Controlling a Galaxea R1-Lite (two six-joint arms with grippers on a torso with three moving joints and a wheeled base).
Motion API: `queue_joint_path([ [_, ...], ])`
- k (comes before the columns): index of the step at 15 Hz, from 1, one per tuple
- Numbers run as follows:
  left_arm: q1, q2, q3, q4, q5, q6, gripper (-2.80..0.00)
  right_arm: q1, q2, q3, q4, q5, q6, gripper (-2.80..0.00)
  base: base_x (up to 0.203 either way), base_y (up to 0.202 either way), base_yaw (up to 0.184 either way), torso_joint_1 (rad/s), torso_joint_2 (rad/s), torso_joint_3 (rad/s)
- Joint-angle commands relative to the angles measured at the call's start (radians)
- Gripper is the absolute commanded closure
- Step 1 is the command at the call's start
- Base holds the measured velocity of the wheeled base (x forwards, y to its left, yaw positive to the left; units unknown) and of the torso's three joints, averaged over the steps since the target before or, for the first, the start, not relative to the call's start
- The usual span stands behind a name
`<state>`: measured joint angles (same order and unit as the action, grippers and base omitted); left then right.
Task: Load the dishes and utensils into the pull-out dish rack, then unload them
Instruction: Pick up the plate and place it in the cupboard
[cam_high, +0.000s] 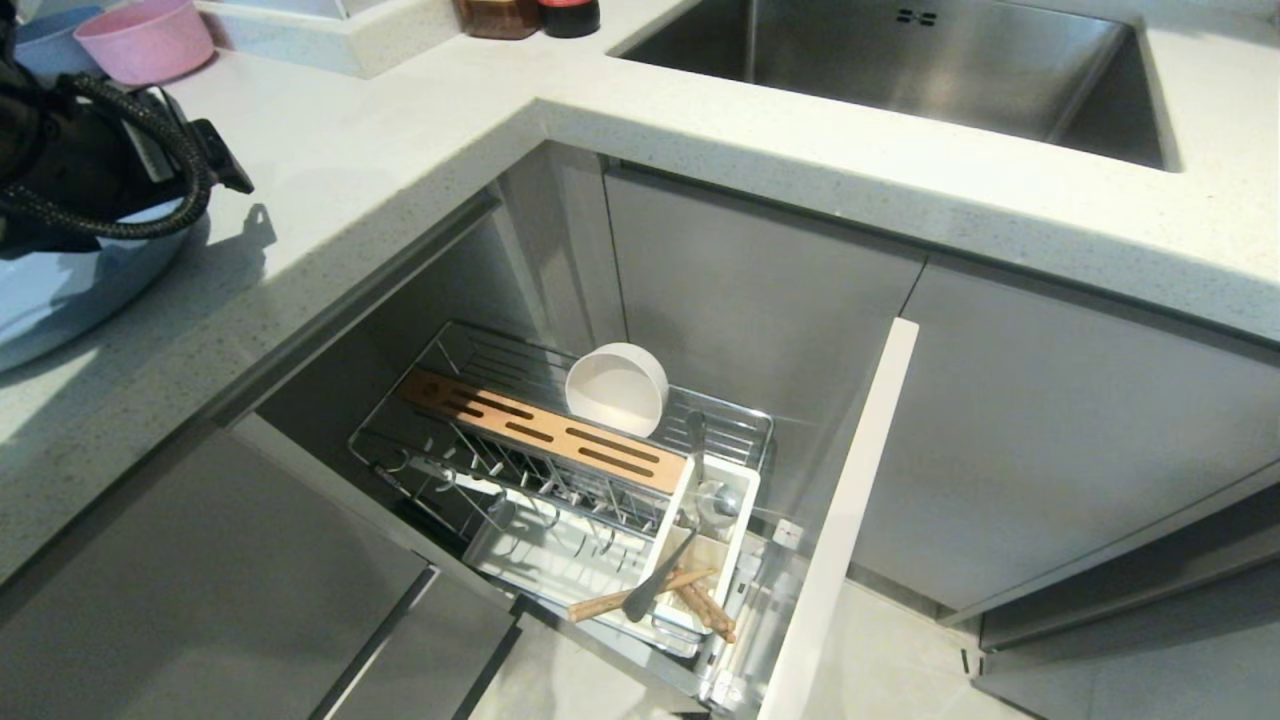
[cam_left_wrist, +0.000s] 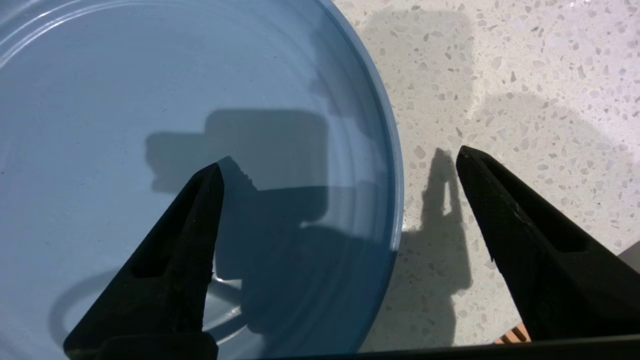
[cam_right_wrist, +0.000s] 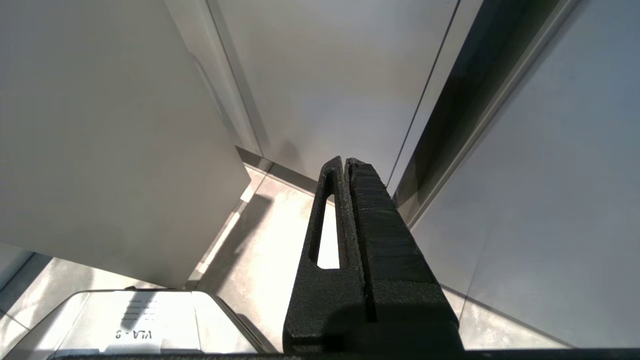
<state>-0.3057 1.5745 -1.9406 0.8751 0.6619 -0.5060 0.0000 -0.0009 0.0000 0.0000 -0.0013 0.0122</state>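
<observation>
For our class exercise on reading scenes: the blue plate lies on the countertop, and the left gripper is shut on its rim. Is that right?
Not quite. The left gripper is open, its fingers astride the rim of the blue plate without holding it, as the left wrist view shows. The plate does lie on the countertop.

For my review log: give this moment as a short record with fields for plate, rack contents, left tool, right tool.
plate: light-blue plate lying on the countertop
rack contents: dish rack pulled out; white bowl on edge; spoon and chopsticks in the caddy
left tool: left tool open, straddling the plate's rim
right tool: right tool shut, parked by cabinet fronts
</observation>
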Motion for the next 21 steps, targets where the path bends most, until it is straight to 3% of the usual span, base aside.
queue_joint_path([
  [1, 0.002, 0.009, 0.000, 0.004, 0.004, -0.005, -2.80, 0.000, 0.001, 0.002, 0.000, 0.000, 0.000, 0.00, 0.000, 0.000, 0.000, 0.000, 0.00, 0.000],
  [13, 0.010, 0.029, 0.000, 0.005, 0.033, -0.022, -2.80, 0.000, 0.001, 0.002, 0.000, 0.000, 0.000, 0.00, 0.000, 0.000, 0.000, 0.000, 0.00, 0.000],
  [14, 0.010, 0.029, 0.001, 0.004, 0.033, -0.024, 0.00, 0.000, 0.001, 0.001, 0.000, 0.000, 0.000, 0.00, 0.000, 0.000, 0.000, 0.000, 0.00, 0.000],
  [21, 0.008, 0.027, 0.000, 0.004, 0.031, -0.043, 0.00, 0.000, 0.001, 0.002, 0.000, 0.000, 0.000, 0.00, 0.000, 0.000, 0.000, 0.000, 0.00, 0.000],
])
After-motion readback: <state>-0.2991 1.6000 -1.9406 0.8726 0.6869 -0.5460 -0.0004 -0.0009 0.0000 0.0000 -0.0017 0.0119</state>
